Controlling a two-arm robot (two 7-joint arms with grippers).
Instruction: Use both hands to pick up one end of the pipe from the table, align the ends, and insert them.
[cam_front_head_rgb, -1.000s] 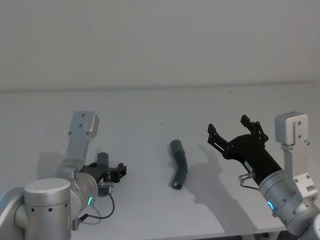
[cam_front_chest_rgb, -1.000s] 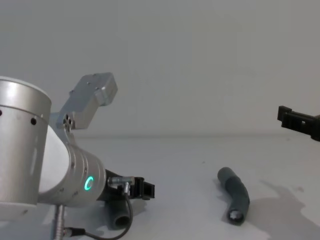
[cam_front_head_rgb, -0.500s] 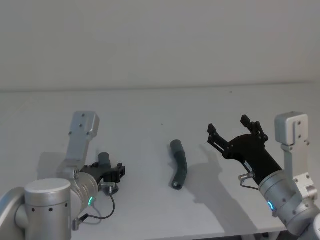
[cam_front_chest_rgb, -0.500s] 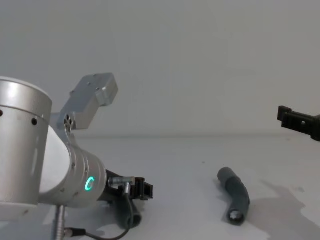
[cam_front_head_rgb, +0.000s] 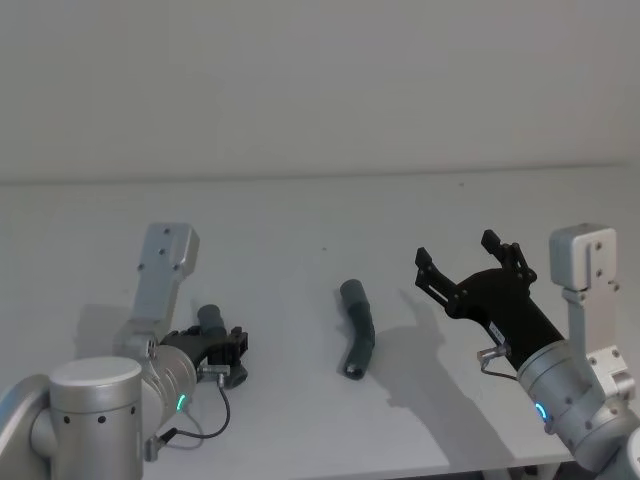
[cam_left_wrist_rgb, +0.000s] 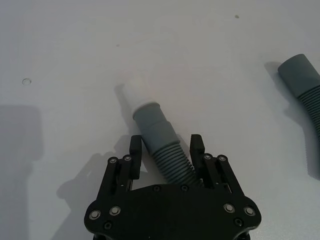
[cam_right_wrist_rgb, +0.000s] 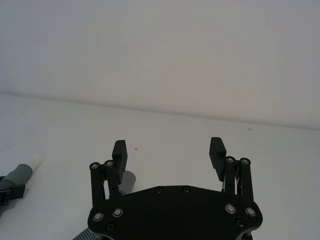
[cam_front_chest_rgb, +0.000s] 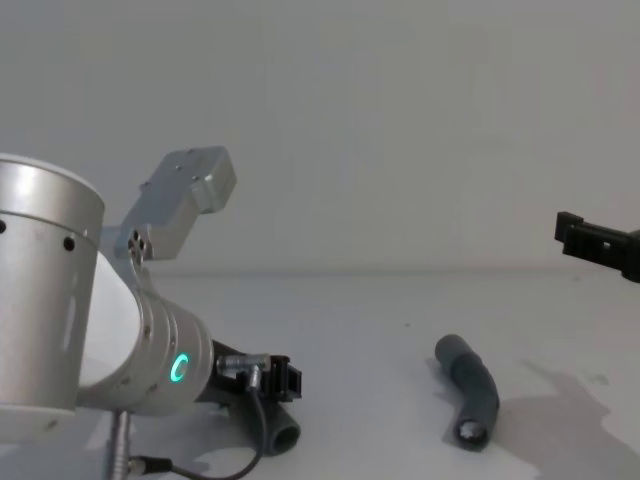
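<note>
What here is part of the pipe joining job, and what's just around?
Job: left gripper astride the white-tipped hose piece; second hose piece mid-table; right gripper, raised; table.
Not the job: plain wall behind.

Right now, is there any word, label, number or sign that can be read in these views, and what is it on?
No text can be read.
The small white label on the right gripper is too small to read.
</note>
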